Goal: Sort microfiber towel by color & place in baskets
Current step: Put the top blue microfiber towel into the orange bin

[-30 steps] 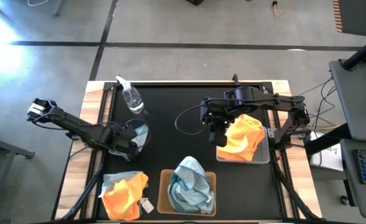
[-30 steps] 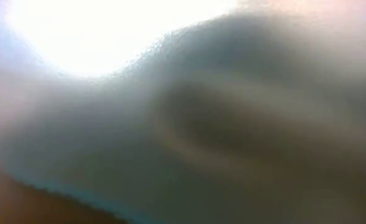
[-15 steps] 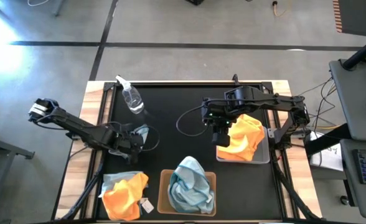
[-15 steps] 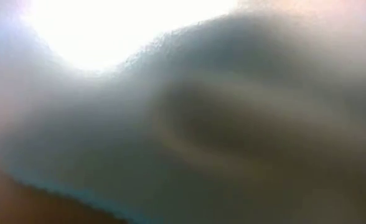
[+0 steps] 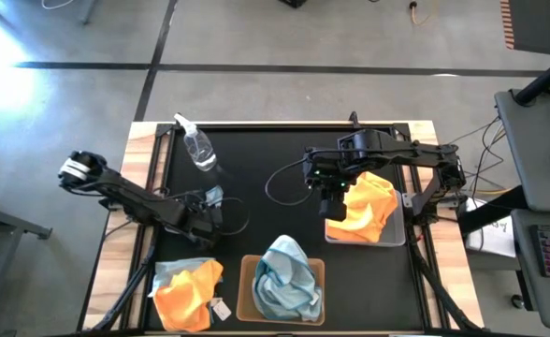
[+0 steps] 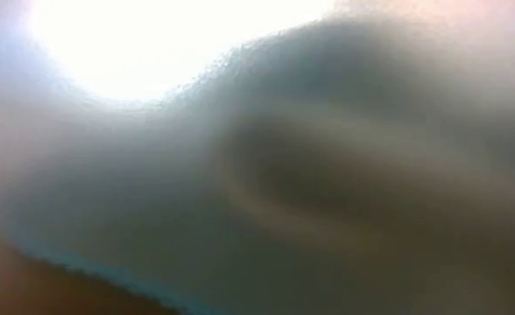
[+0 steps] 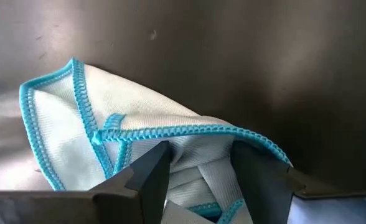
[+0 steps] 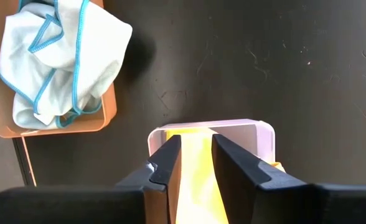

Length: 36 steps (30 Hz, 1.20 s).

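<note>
In the high view, a spray bottle (image 5: 198,147) lies in the upper left of the table (image 5: 275,168). Below it, at left centre, a single cloth (image 5: 213,196) lies on the table. A pile of cloths (image 5: 186,292) sits at the lower left, and just right of it, at bottom centre, a basket (image 5: 245,292) holds a bunched cloth (image 5: 287,278). At right centre, a second basket (image 5: 395,236) holds another cloth (image 5: 366,208).

We count one crumpled pale blue cloth (image 5: 288,277) filling the tan-brown basket (image 5: 246,292), one orange cloth (image 5: 365,208) heaped in the light grey basket (image 5: 395,238), and a mixed pile (image 5: 187,291) at the table's front left.
</note>
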Each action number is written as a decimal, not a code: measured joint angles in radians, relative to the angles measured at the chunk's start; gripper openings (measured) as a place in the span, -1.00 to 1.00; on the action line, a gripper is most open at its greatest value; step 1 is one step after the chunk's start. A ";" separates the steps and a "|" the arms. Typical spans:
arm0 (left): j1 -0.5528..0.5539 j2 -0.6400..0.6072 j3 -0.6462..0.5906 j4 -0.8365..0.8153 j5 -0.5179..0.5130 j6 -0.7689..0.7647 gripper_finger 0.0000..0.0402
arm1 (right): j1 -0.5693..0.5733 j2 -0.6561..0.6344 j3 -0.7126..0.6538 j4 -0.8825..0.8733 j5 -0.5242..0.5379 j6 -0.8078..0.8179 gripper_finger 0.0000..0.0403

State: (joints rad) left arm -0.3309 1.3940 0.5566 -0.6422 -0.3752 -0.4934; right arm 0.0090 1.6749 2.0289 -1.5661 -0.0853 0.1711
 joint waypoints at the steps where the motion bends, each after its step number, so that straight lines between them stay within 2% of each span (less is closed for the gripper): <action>1: 0.000 0.006 0.002 0.000 -0.003 -0.014 -0.18 | 0.000 0.000 0.000 0.000 0.000 0.000 -0.60; 7: 0.002 0.000 0.010 -0.002 -0.001 -0.050 -0.18 | 0.000 0.000 0.000 0.000 0.000 0.000 -0.59; 10: 0.002 -0.013 0.017 -0.005 0.010 -0.060 -0.26 | 0.000 0.000 0.000 0.001 0.000 0.000 -0.57; 19: 0.002 -0.016 0.036 -0.013 0.040 -0.135 -0.95 | 0.000 0.000 0.000 0.000 0.000 -0.011 -0.59; 26: 0.002 -0.016 0.078 -0.031 0.104 -0.180 -0.97 | 0.000 0.000 0.000 0.000 0.000 -0.026 -0.63; 36: 0.002 -0.018 0.300 -0.186 0.102 -0.004 -0.99 | 0.000 0.000 0.000 0.004 0.002 0.012 -0.60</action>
State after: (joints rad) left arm -0.3290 1.3763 0.8565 -0.8285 -0.2731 -0.4976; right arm 0.0090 1.6749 2.0289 -1.5620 -0.0830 0.1829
